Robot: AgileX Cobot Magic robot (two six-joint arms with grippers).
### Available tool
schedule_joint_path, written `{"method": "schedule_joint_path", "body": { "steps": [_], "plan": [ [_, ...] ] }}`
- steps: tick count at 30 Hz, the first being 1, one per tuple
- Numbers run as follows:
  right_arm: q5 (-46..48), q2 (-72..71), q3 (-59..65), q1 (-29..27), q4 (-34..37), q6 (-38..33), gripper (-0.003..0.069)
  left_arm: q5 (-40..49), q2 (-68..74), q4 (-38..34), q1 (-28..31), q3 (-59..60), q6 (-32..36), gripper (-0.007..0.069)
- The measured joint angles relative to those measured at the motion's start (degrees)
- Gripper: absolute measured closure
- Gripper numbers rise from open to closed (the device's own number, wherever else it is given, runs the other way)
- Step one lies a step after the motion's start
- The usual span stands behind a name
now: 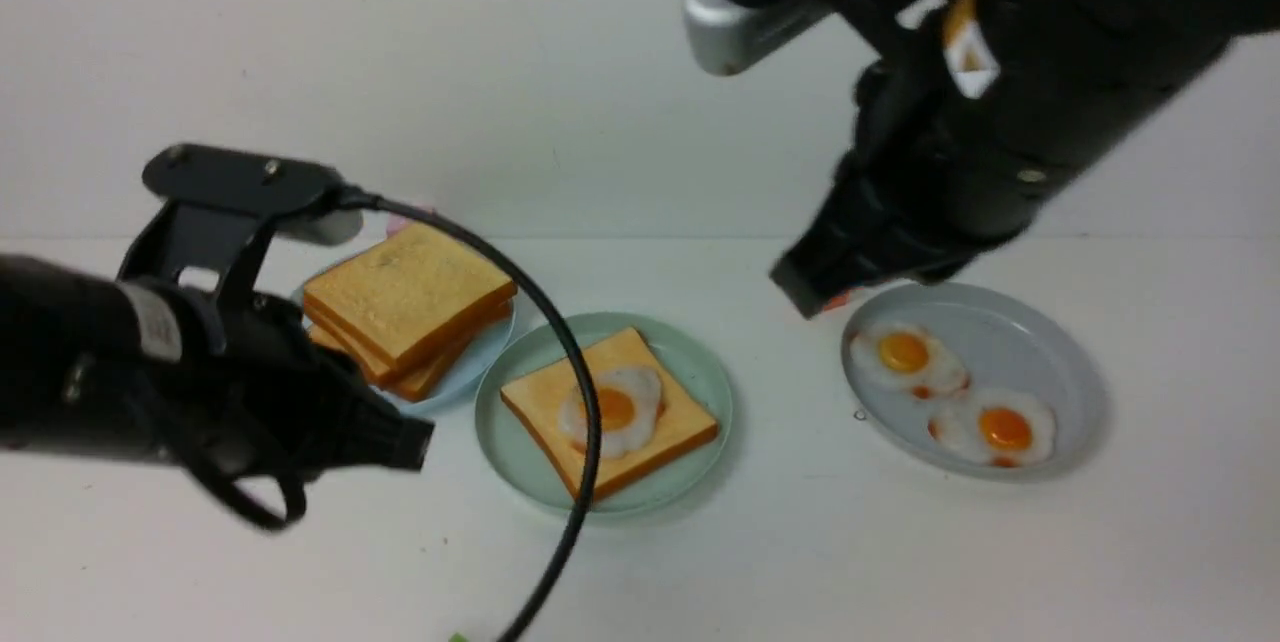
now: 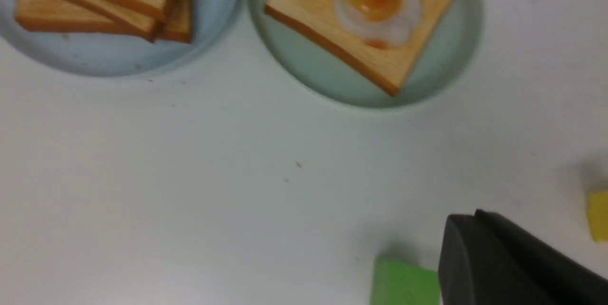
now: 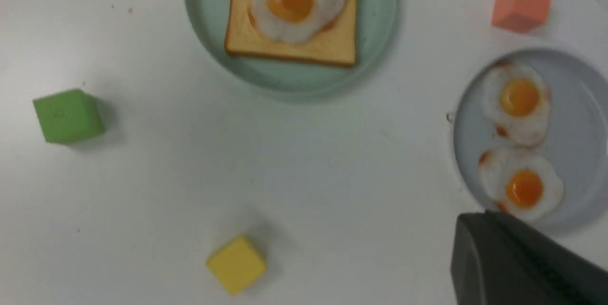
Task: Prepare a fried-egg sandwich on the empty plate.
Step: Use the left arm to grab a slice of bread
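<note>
Although both pairs of jaws are clenched on nothing, the left gripper (image 1: 420, 444) is held over the near left part of the bench (image 1: 800, 542), and the right gripper (image 1: 795, 284) is raised by the grey plate (image 1: 1050, 362) toward the right edge. At the middle of the bench, on the mint-green plate (image 1: 695, 367), the fried-egg sandwich (image 1: 680, 422) is seen half built: one toast slice (image 1: 540, 412) topped by an uncovered fried egg (image 1: 635, 400).

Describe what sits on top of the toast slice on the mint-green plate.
One fried egg, yolk up, lies on the toast slice; no second slice covers it. The part of the mint-green plate under the toast is hidden.
</note>
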Motion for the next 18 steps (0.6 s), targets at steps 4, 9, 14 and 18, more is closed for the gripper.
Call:
{"method": "schedule_joint_path", "body": {
  "steps": [4, 9, 14, 18],
  "plan": [
    [0.2, -11.5, 9.3, 0.0, 0.7, 2.7, 0.0665, 0.3, 9.2, -6.9, 6.3, -6.7, 10.1, 0.0638],
    [-3.4, -26.2, 19.4, 0.0, 1.9, 4.5, 0.0662, -0.1, 21.4, -9.1, 8.2, -15.5, 16.2, 0.0638],
    [-8.2, -37.9, 24.9, 0.0, 2.4, 7.3, 0.0659, -2.7, 30.1, -6.1, 8.2, -22.7, 17.1, 0.0585],
    [-9.7, -43.4, 26.2, 0.0, 2.3, 10.3, 0.0657, -5.3, 34.2, -2.0, 8.2, -24.9, 17.3, 0.0432]
  ]
}}
